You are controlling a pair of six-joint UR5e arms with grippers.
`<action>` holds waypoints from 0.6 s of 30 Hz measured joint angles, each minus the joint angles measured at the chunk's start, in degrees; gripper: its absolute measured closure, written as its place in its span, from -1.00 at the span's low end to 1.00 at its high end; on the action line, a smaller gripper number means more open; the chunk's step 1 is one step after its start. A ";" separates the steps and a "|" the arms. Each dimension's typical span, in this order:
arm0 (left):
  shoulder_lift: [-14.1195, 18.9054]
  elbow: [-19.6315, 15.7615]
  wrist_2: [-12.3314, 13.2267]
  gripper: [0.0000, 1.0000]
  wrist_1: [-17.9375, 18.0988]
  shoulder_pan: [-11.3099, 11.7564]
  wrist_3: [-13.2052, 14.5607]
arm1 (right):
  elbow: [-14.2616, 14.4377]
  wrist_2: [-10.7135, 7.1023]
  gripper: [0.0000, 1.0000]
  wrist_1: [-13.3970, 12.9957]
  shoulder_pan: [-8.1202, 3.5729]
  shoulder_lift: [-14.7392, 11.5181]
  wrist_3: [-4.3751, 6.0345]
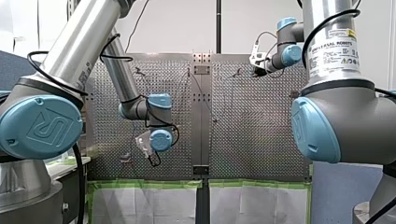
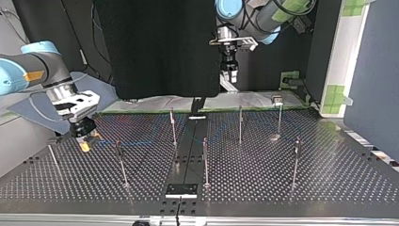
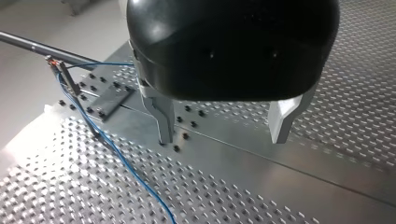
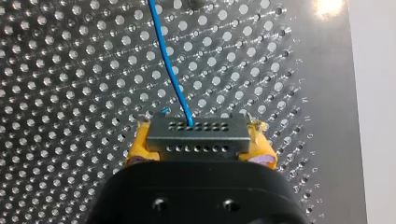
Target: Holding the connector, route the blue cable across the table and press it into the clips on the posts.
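Between yellow pads [image 4: 137, 147] of right gripper [image 4: 198, 140], black rounded housing: connector [image 4: 198, 133], clamped; dark grey rectangular block with two rows of small round holes, its rear hidden by the housing. Blue cable [image 4: 170, 70]: thin and smooth, leaves the hole row farther from the gripper and runs ahead over the tabletop [image 4: 70, 70], shiny metal, evenly perforated; far end cut off. Position: near the tabletop's edge at the top view's left. Posts [image 2: 205, 162]: slim upright metal rods; cable among them faint, hard to trace. Left gripper [image 3: 224, 135]: glossy black housing, metal fingers [image 3: 161, 116] apart, nothing between, over a smooth unperforated strip [image 3: 261, 163]. Cable meets one post's clip [image 3: 53, 63] beside it; seating unclear.
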 joint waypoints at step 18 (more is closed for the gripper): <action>0.01 -8.73 -0.07 -0.97 0.06 0.06 0.14 | 0.00 0.16 1.00 -0.01 -0.23 0.00 0.00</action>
